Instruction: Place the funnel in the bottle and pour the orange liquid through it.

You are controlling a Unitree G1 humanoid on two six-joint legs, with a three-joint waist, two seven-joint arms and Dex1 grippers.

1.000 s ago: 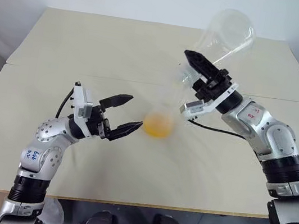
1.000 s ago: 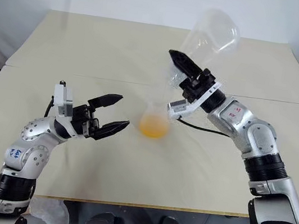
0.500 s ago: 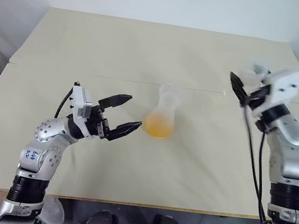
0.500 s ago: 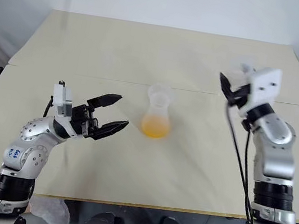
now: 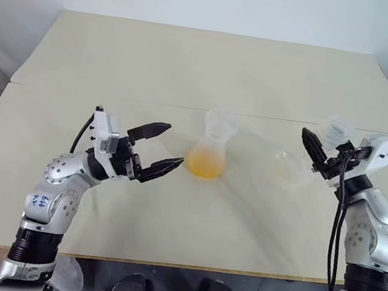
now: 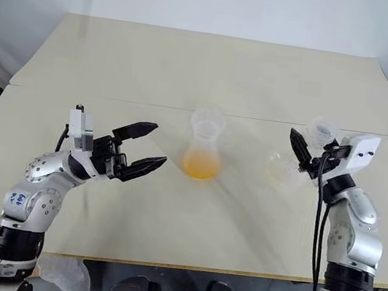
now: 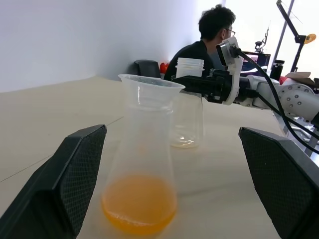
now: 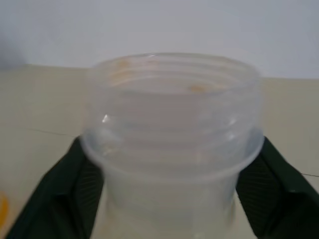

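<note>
orange liquid (image 5: 205, 166) lies as a shallow pool in the wide base of the bottle (image 5: 210, 150), a clear conical flask standing upright near the middle of the pale table (image 5: 192, 64), just in front of the seam between its two boards. the funnel (image 5: 220, 123) sits in the neck of that flask, its wide clear cone mouth facing up; in the left wrist view the cone (image 7: 151, 89) shows above the narrow neck.

left of the flask hangs the left gripper (image 5: 160, 147), its two black fingers spread wide with nothing between them, tips pointing toward the flask but apart from it.

on the right side of the table stands a second clear flask (image 5: 296, 165), upright, with no visible pool of liquid, its threaded neck (image 8: 172, 129) between the fingers of the right gripper (image 5: 326, 153). the black pads (image 8: 84, 184) flank the neck on both sides; i cannot tell whether they press it or stand just off it.

in the left wrist view a person (image 7: 204, 42) in dark clothing sits beyond the far edge of the table.
</note>
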